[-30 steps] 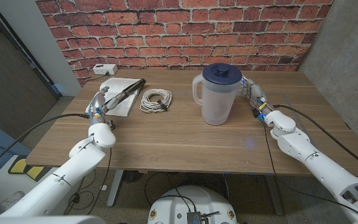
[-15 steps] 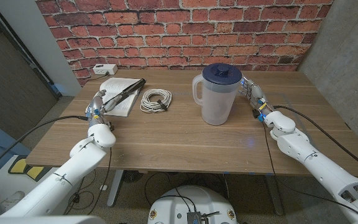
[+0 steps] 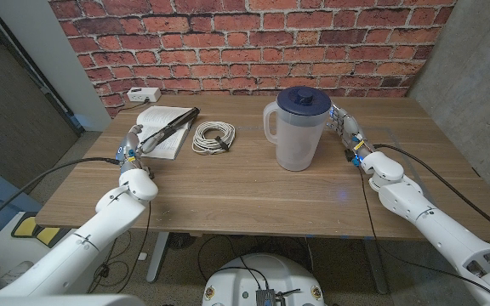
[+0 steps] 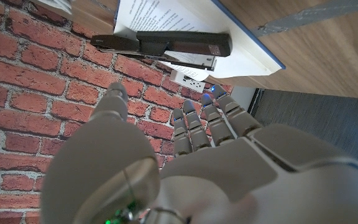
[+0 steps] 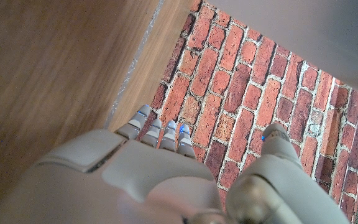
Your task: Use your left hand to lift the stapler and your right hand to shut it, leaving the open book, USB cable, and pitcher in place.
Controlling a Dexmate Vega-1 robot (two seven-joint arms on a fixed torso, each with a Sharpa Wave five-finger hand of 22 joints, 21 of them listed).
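The pitcher (image 3: 295, 129) hid part of the right hand (image 3: 344, 126) (head view). The left wrist view's edge cropped the open book (image 4: 185, 25).

One stapler (image 3: 170, 127), one open book (image 3: 162, 129), one coiled USB cable (image 3: 213, 136), one lidded pitcher (image 3: 294, 127) and one white power strip (image 3: 144, 94) are counted on one wooden table (image 3: 245, 191); two robot hands are seen.
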